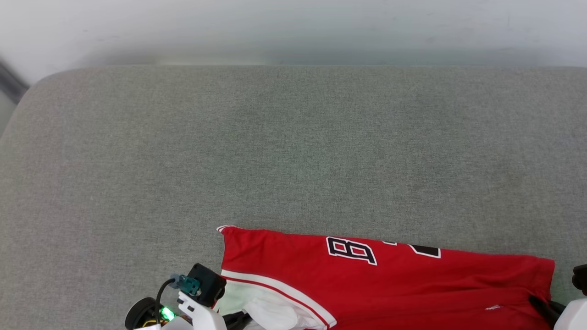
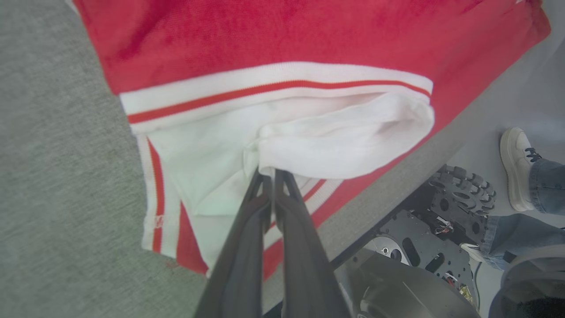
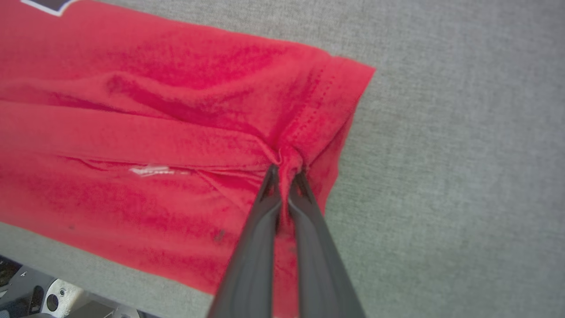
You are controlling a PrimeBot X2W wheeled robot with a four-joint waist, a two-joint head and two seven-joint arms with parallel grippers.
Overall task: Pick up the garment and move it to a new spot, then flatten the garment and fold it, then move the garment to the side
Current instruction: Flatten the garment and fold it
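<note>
Garment (image 1: 390,284): white sleeve (image 2: 344,141) in left hand (image 2: 270,173), red hem (image 3: 326,101) in right hand (image 3: 286,170).

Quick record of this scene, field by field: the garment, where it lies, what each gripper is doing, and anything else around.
garment: red jersey T-shirt, white sleeve with striped trim, black-and-white lettering partly visible
state: rumpled, not laid flat
place: near edge of the grey padded surface
left gripper: shut on the white sleeve
right gripper: shut on a bunched bit of the red hem
nearby: a person's white shoe on the floor beside the robot's base
</note>
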